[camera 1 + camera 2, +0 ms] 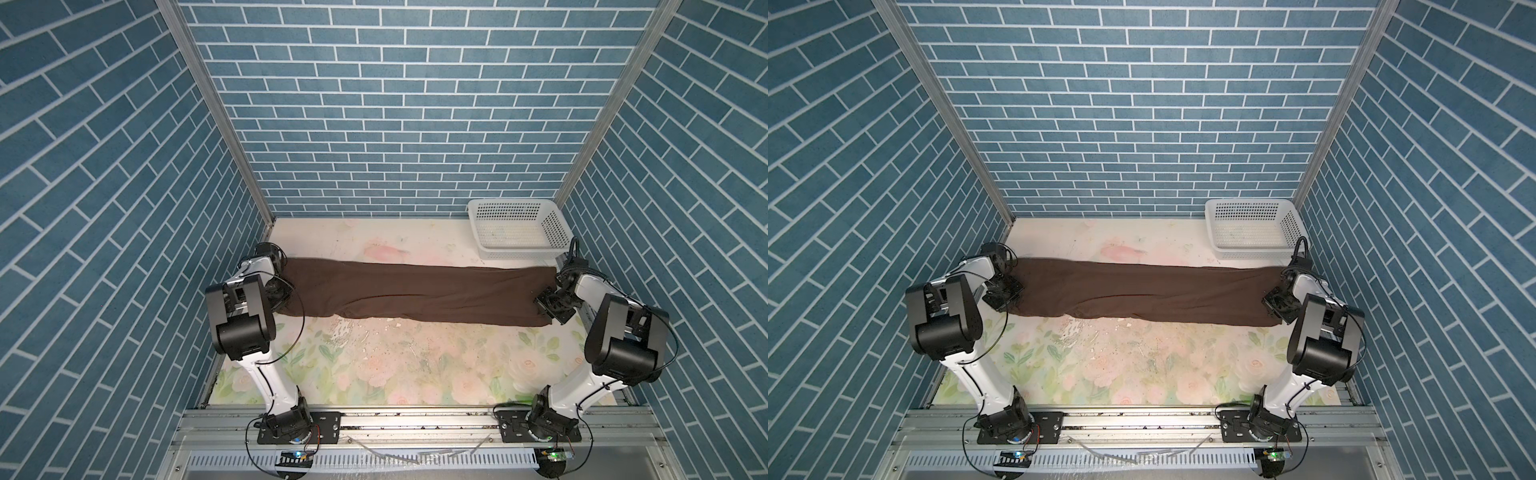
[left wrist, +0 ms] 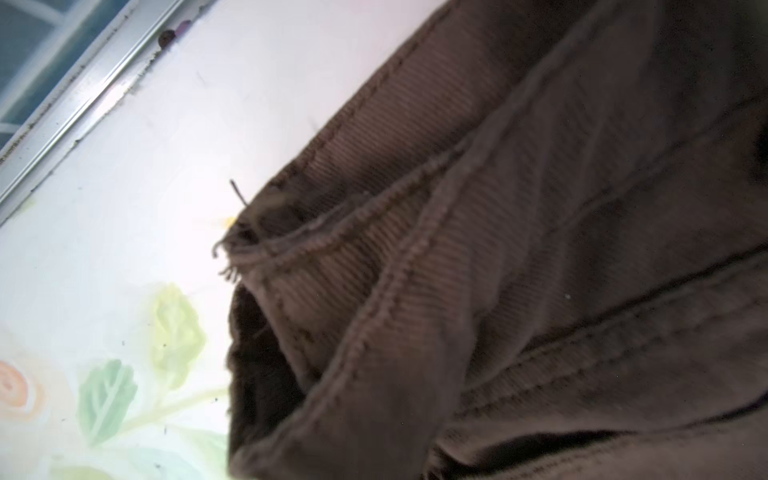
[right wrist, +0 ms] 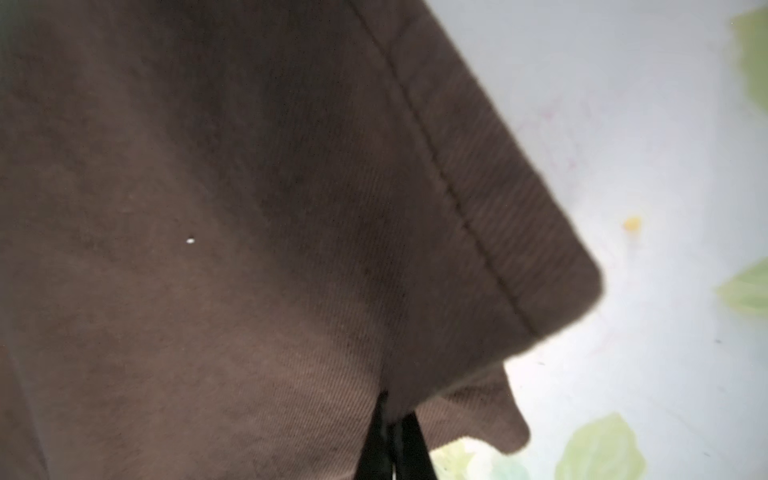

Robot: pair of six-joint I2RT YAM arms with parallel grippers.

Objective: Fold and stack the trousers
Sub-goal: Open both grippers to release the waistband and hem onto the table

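Here the trousers (image 1: 415, 291) (image 1: 1142, 291) lie stretched out in one long brown band across the far half of the table (image 1: 395, 365) (image 1: 1121, 357), running from its left edge almost to its right edge. The legs lie one on top of the other, with a shallow fold line along the length, and the near edge is slightly wavy.

The left gripper (image 1: 277, 291) (image 1: 1007, 291) sits at the left end of the cloth, close to the table's left edge. Its jaws are closed on the trousers. The left wrist view shows only bunched fabric (image 2: 540, 249) with several seams and a loose thread, rising off the floral surface; the fingers themselves are hidden there.

The right gripper (image 1: 548, 305) (image 1: 1277, 305) is at the opposite end, by the right edge, also closed on the cloth. In the right wrist view the dark fingers (image 3: 376, 440) pinch the fabric (image 3: 249, 208), and a stitched hem corner hangs lifted above the table.

A white perforated basket (image 1: 515, 203) (image 1: 1250, 202) stands in the far right corner, just behind the trousers' right end and not touching them.
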